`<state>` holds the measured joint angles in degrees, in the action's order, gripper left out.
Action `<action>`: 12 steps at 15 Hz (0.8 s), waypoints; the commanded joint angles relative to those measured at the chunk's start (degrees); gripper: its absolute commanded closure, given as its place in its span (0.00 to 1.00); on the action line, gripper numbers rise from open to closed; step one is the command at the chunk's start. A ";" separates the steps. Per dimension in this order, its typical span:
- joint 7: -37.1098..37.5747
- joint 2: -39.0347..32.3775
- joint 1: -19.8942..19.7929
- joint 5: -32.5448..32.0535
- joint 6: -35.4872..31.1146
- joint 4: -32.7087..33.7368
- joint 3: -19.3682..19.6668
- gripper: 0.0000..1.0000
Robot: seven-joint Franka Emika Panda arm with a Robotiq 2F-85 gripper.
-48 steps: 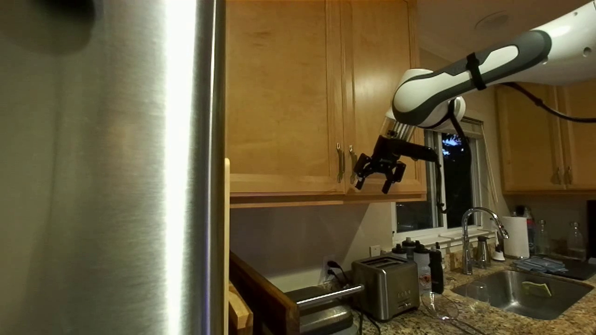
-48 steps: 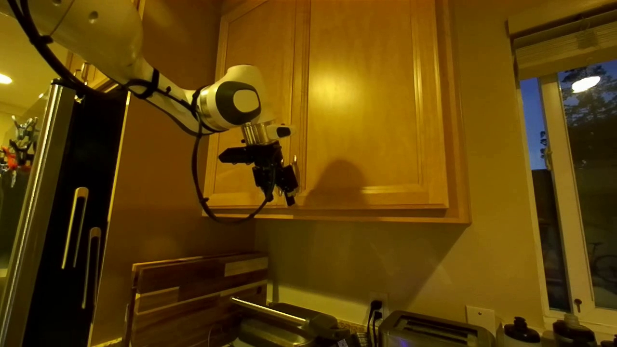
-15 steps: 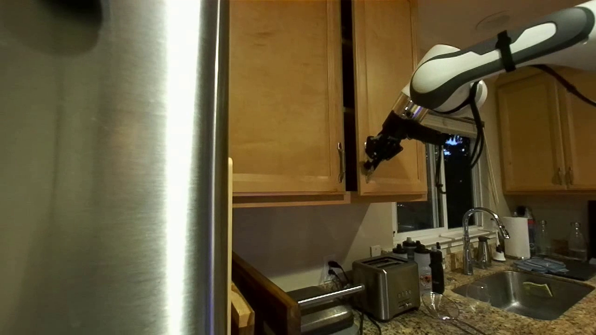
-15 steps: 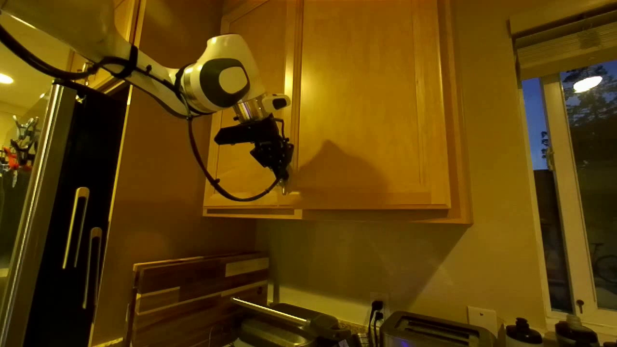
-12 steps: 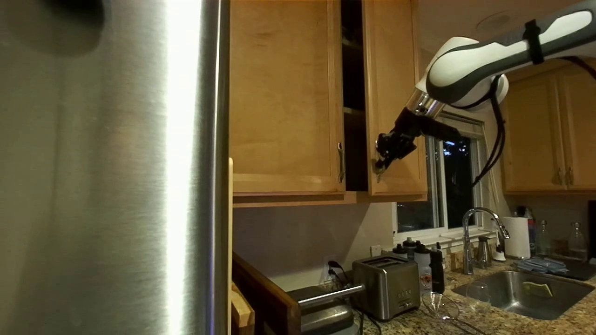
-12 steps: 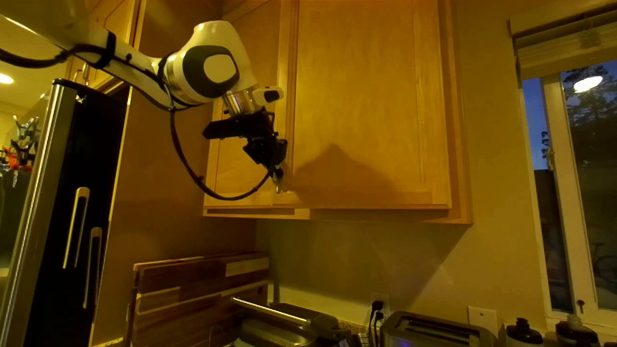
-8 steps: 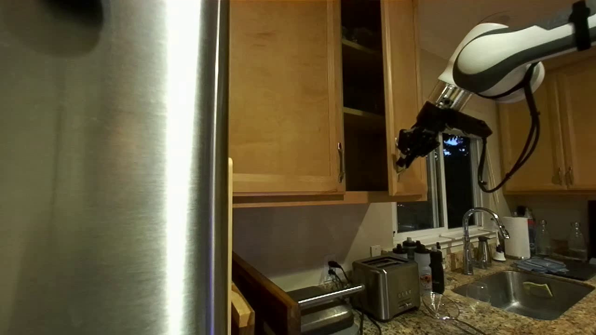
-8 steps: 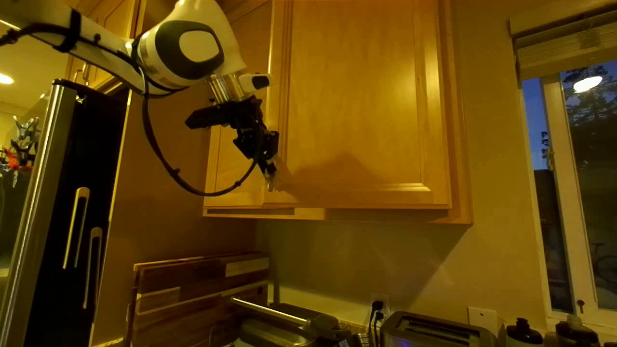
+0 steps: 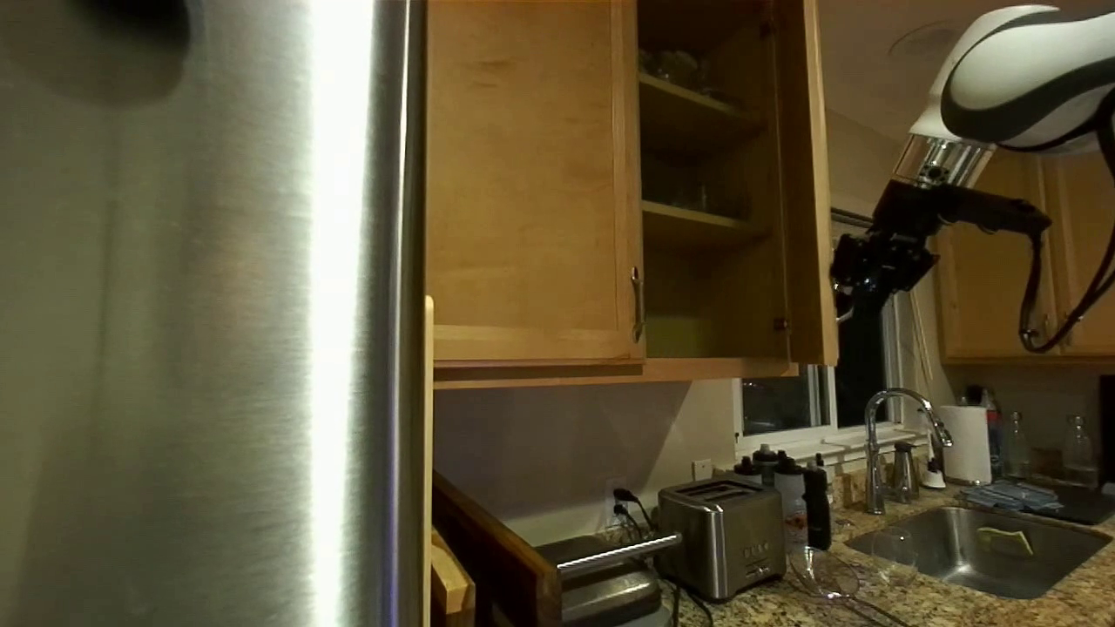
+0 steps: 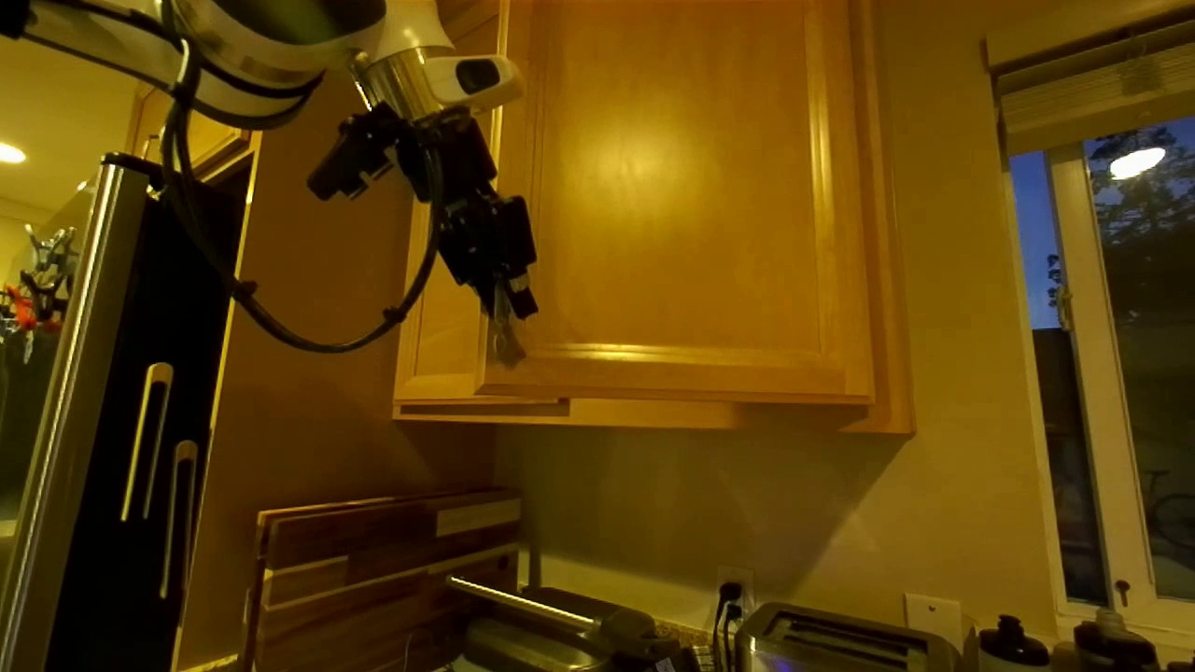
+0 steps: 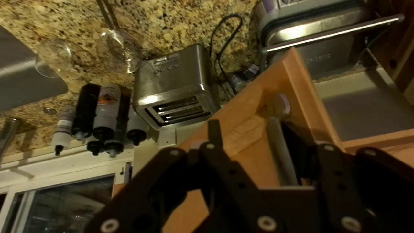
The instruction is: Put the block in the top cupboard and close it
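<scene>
The block I cannot pick out in any view, so where it lies I can't say; nothing like it sits in my grasp. My black, two-fingered, jointed pincer (image 11: 253, 136) is released: its fingers stand apart to either side of the slim, silver-grey metal bar handle (image 11: 280, 149), which lies nearer one of them, and I can't tell whether they touch. That handle belongs to the honey-coloured, framed wooden door (image 9: 806, 183), which stands wide on the top cupboard (image 9: 601, 200), a honey-coloured wooden wall cabinet. Inside show flat, pale wooden shelves (image 9: 697, 219) with glassy things (image 9: 679, 65) too dim to name. I judge the opening all but done. Left for me, by my reckoning: clear the handle, find and fetch the block, set it on a shelf, push the door to.

The silver, boxy metal toaster (image 11: 176, 85) has small marks by its controls that I can't read. The silver-and-grey metal appliance (image 11: 323, 48) with a bar across it bears lettering too soft to make out. A pale, cylindrical bottle (image 11: 106, 110) wears a round orange-and-black emblem; I can read no word in it.
</scene>
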<state>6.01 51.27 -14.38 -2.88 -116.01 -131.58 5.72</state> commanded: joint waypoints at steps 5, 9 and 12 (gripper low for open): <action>-1.42 -2.81 1.56 -3.33 10.98 0.50 -0.19 0.00; -1.83 -3.03 4.09 -2.52 12.03 -0.94 -1.64 0.00; -0.72 -3.50 6.75 -0.46 10.45 -0.80 -3.40 0.00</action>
<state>4.58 47.31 -10.29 -5.26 -105.50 -132.29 3.31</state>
